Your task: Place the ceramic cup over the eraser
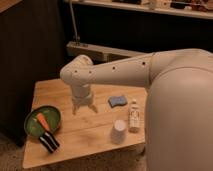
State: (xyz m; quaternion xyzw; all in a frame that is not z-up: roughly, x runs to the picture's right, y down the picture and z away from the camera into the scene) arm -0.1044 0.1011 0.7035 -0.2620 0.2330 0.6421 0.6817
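Observation:
The ceramic cup (119, 131) is a small plain white cup standing on the wooden table (85, 132) near its front right edge, beside the white bottle. The eraser (48, 141) is a black block with white stripes, lying at the front left of the table just in front of the green bowl. My gripper (84, 106) hangs over the middle of the table, pointing down, with its two fingers spread apart and nothing between them. It is left of and behind the cup, and right of and behind the eraser.
A green bowl (31, 128) with an orange carrot (42, 121) sits at the table's left. A blue wavy-edged pad (117, 101) lies at the back right. A slim white labelled bottle (134, 116) lies right of the cup. My white arm (170, 95) covers the right side.

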